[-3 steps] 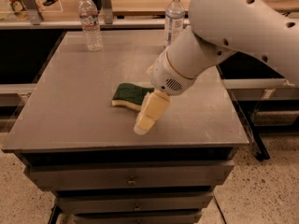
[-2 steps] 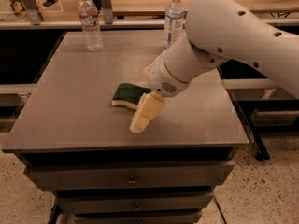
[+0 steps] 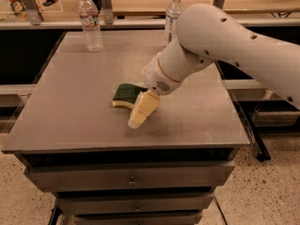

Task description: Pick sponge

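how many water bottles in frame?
2. Left bottle stands back left on the table; right bottle at back right, partly behind the arm. Gripper is low beside the sponge. Arm may hide more.

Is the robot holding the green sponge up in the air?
No, the sponge lies flat on the table, and the gripper points down at the tabletop close beside it.

Gripper: shifted slightly left vs 1 s ago; tip now low over table, just beside front-right of sponge.
Arm: big upper link swung left, now hides more of rear-right bottle.
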